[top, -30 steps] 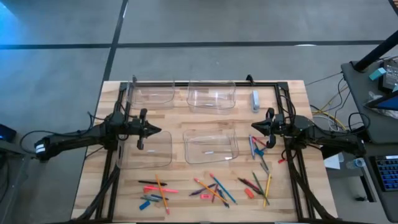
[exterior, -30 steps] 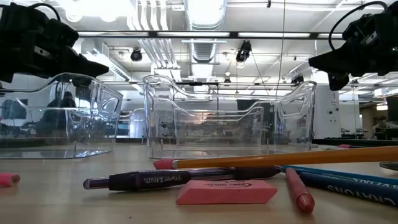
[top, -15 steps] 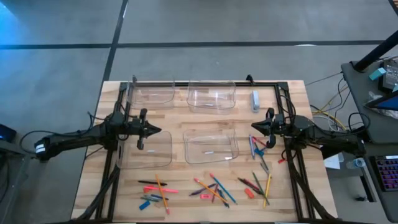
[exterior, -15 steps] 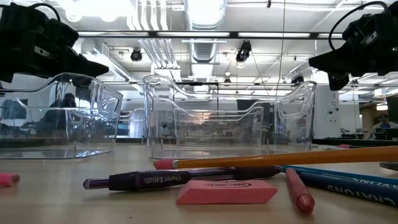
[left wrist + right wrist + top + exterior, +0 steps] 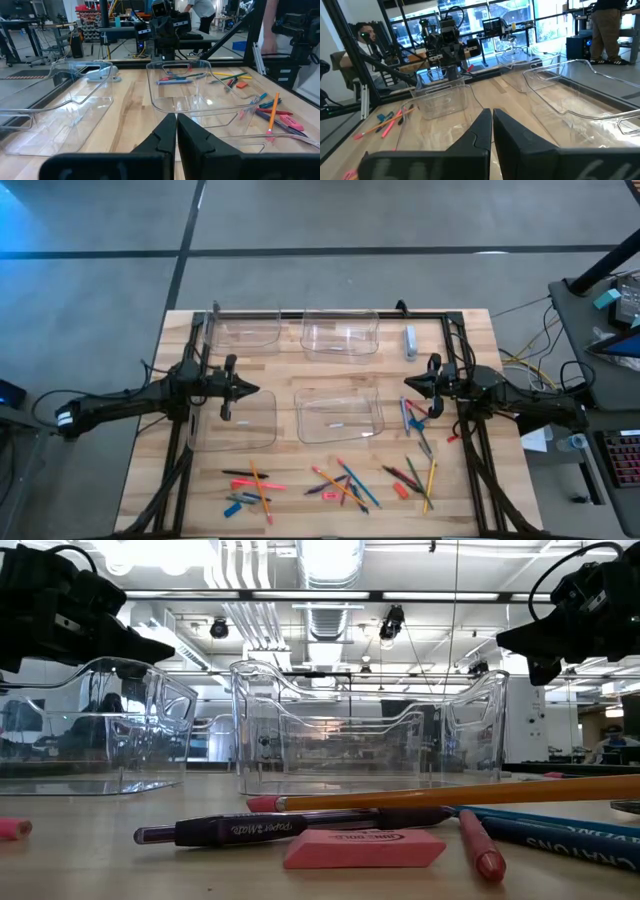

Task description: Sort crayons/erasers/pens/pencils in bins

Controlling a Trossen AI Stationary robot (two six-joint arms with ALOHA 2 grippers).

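Nothing sorted yet, all four clear bins look empty. Two sit along the far edge of the wooden table, two sit mid-table; the left mid bin is just under the left gripper.

Stationery lies loose along the near edge in three scatters. Left cluster: a black pen, an orange pencil, a pink stick, small blue pieces. Middle cluster: crossed pencils and a blue stick. Right cluster: a yellow pencil, a red eraser, more sticks running up toward the right gripper. Low view, closest to the camera: a purple pen, a flat pink eraser, a red crayon, a long orange pencil.

Handling, as a judgement: all light and rigid. Pens and pencils are round and will roll, so pinch mid-length across the shaft. Crossed ones may drag neighbours. Erasers are grippy and blocky, take them across the short sides. Crayons are stubby and can snap.

Left gripper hovers at the mid-left bin, fingers pressed together, holding nothing. Right gripper hovers just right of the mid-centre bin, likewise clenched and empty. A pale blue-grey oblong lies by the far right bin.
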